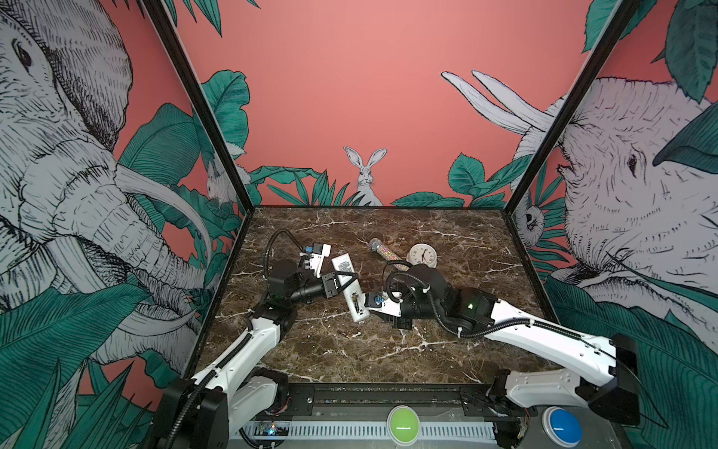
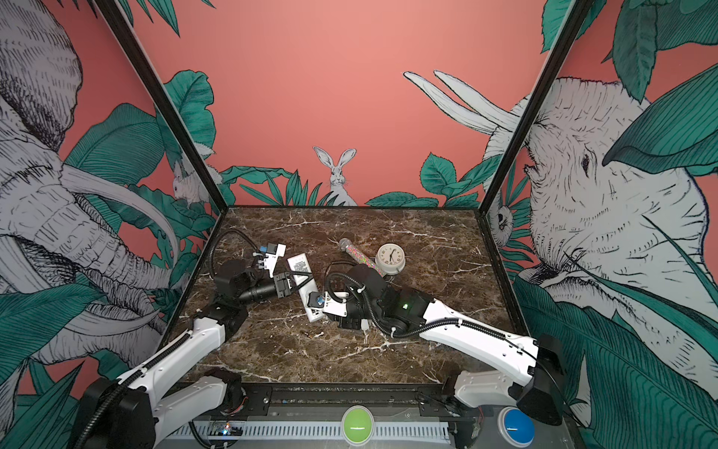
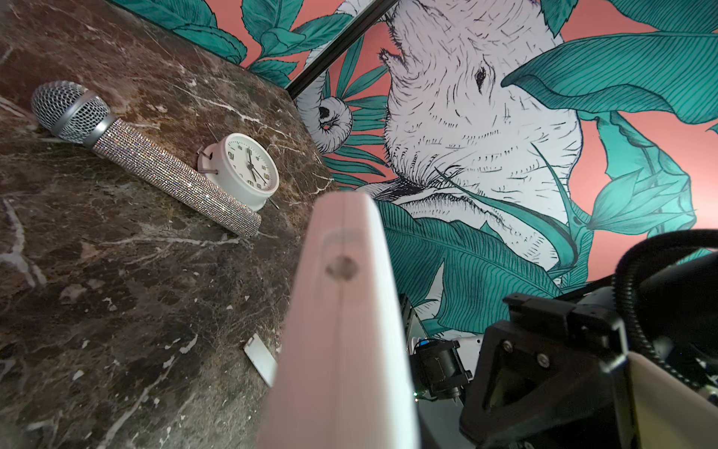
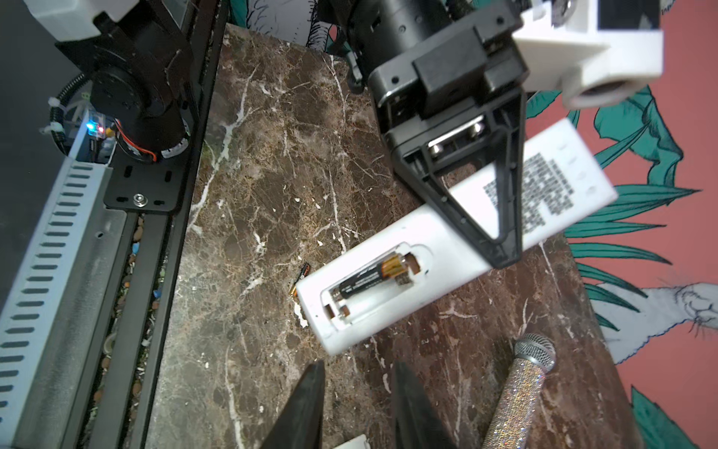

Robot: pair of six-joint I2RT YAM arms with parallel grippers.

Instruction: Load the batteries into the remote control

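1. You are sitting midway through loading: your left hand is pinching the remote control back side up, with one battery lying in its open bay.
2. The second battery is resting on the worktop, just beside the remote's open end.
3. Your right hand is hovering near that end, spread a little and carrying nothing.
4. Next, by my reading, you are needing to press the battery already in the bay into place.

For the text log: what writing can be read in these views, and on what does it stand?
"12": on the clock dial; other numerals, such as 1 and 2, can be read too.
Block of dark print on the remote back: blurred, unreadable.
Pale print on the battery: too small to read.
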